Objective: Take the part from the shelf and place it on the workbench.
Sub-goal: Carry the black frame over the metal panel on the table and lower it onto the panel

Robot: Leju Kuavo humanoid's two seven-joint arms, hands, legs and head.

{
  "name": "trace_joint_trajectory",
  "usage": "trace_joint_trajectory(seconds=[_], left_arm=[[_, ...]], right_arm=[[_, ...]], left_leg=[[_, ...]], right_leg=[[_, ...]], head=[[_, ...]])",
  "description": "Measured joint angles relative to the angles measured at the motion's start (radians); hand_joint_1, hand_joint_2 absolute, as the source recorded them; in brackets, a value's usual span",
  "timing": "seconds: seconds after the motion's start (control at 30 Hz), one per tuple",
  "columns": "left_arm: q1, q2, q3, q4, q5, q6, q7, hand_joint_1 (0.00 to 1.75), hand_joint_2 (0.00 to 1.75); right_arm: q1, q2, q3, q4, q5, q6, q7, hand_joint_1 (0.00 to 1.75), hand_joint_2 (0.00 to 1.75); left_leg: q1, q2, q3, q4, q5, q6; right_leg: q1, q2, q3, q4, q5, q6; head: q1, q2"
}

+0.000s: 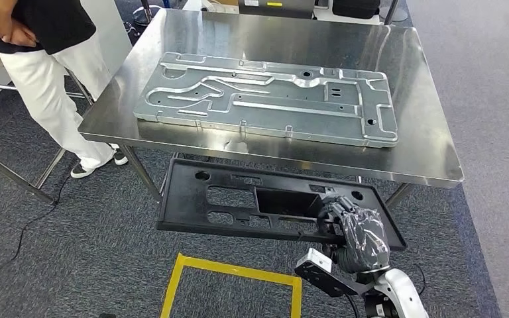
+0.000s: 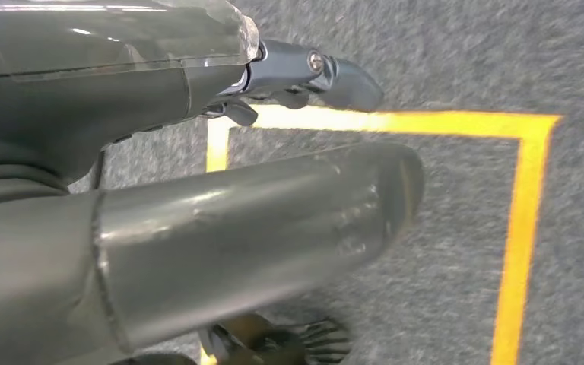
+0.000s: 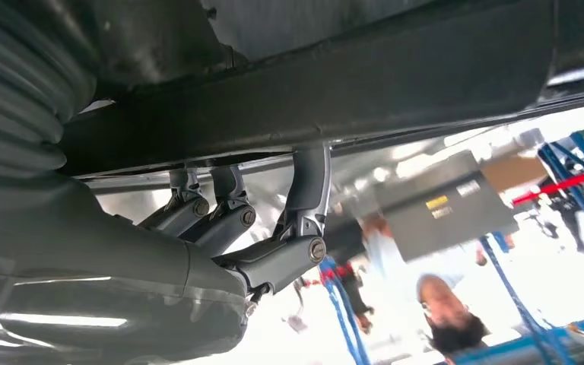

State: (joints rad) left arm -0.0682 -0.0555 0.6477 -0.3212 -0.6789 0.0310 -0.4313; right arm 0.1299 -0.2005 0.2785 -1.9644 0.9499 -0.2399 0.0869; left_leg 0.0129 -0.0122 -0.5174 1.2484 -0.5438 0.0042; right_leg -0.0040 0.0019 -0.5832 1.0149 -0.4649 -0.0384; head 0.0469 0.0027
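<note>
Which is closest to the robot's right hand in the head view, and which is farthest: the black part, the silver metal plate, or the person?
1. Black part, held in the right hand.
2. Silver metal plate, ahead on the workbench.
3. Person, far left.

- Part: matte black.
- Workbench: brushed silver steel, reflective.
- Plate on the workbench: pale grey metal.
- Right hand: dark grey under a glossy clear wrap.
- Left hand: dark grey, with a blue-grey finger.
- Floor: speckled grey carpet.
- Floor tape: yellow, marking 1 square outline.
- Person: black top, white trousers, black-and-white shoes.
</note>
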Motion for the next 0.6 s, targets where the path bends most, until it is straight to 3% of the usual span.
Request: trace_joint_trajectory(seconds=[0.03,0.1,0.17,0.2,0.23,0.3,0.33,0.37,0.43,0.5,0.53,0.6], left_arm=[[0.0,0.0,0.0,0.0,-0.001,0.0,0.001,0.0,0.0],[0.004,0.001,0.001,0.0,-0.002,0.0,0.002,0.0,0.0],[0.008,0.001,0.001,0.0,-0.002,0.0,0.003,0.0,0.0],[0.01,0.001,0.001,0.0,-0.003,-0.001,0.003,0.0,0.0],[0.012,0.001,0.002,0.0,-0.003,-0.001,0.004,0.0,0.0],[0.021,0.005,0.005,0.002,-0.006,-0.001,0.005,0.0,0.0],[0.023,0.006,0.007,0.003,-0.007,-0.001,0.005,0.0,0.0],[0.023,0.007,0.008,0.004,-0.009,-0.001,0.005,0.0,0.0],[0.015,0.007,0.01,0.005,-0.013,0.0,0.004,0.0,0.0],[0.006,0.007,0.012,0.005,-0.016,-0.001,0.002,0.0,0.0],[0.003,0.006,0.013,0.005,-0.018,-0.003,0.002,0.0,0.0],[0.002,0.006,0.017,0.006,-0.021,-0.009,0.003,0.0,0.0]], right_arm=[[-0.005,-0.001,0.0,0.005,0.009,0.002,-0.003,1.75,1.75],[-0.009,-0.001,0.0,0.013,0.022,0.004,-0.007,1.75,1.75],[-0.012,-0.001,0.0,0.022,0.03,0.003,-0.008,1.75,1.75],[-0.013,-0.001,0.0,0.027,0.033,0.003,-0.008,1.75,1.75],[-0.014,-0.001,0.0,0.031,0.036,0.002,-0.008,1.75,1.75],[-0.018,-0.001,0.002,0.043,0.044,0.0,-0.008,1.75,1.75],[-0.02,-0.002,0.002,0.048,0.05,-0.002,-0.007,1.75,1.75],[-0.023,-0.003,0.003,0.052,0.057,-0.004,-0.007,1.75,1.75],[-0.033,-0.008,0.003,0.053,0.074,-0.006,-0.007,1.75,1.75],[-0.051,-0.018,0.002,0.052,0.092,-0.004,-0.005,1.75,1.75],[-0.062,-0.025,0.0,0.052,0.099,-0.001,-0.001,1.75,1.75],[-0.084,-0.043,-0.006,0.057,0.11,0.01,0.009,1.75,1.75]], left_leg=[[0.0,0.001,-0.04,0.043,-0.018,-0.002],[0.0,0.003,-0.1,0.063,-0.102,-0.007],[0.0,0.004,-0.149,0.027,-0.179,-0.008],[-0.002,0.005,-0.165,-0.015,-0.172,-0.004],[-0.005,0.004,-0.179,-0.07,-0.107,0.004],[-0.014,-0.002,-0.195,-0.162,0.092,0.02],[-0.018,-0.004,-0.199,-0.182,0.164,0.026],[-0.023,-0.006,-0.2,-0.183,0.188,0.031],[-0.023,-0.005,-0.189,-0.189,0.172,0.041],[-0.015,-0.005,-0.164,-0.213,0.16,0.05],[-0.012,-0.005,-0.15,-0.223,0.155,0.051],[-0.008,-0.005,-0.126,-0.233,0.139,0.049]], right_leg=[[0.0,0.0,0.018,-0.008,-0.01,-0.002],[0.0,0.002,0.058,-0.018,-0.035,-0.001],[0.001,0.004,0.109,-0.026,-0.068,0.0],[0.001,0.004,0.137,-0.028,-0.087,0.002],[0.002,0.006,0.162,-0.03,-0.107,0.004],[0.005,0.012,0.198,-0.021,-0.146,0.014],[0.004,0.016,0.205,-0.019,-0.161,0.022],[0.002,0.018,0.209,-0.019,-0.172,0.03],[-0.002,0.017,0.222,-0.035,-0.188,0.043],[-0.004,0.009,0.207,0.006,-0.212,0.054],[-0.006,0.006,0.172,0.065,-0.233,0.06],[-0.011,0.004,0.069,0.206,-0.265,0.072]], head=[[0.0,0.0],[0.0,0.0],[0.0,0.0],[0.0,0.0],[0.0,0.0],[0.0,0.0],[0.0,0.0],[0.0,0.0],[-0.001,0.0],[-0.001,0.0],[0.0,0.0],[0.0,0.0]])
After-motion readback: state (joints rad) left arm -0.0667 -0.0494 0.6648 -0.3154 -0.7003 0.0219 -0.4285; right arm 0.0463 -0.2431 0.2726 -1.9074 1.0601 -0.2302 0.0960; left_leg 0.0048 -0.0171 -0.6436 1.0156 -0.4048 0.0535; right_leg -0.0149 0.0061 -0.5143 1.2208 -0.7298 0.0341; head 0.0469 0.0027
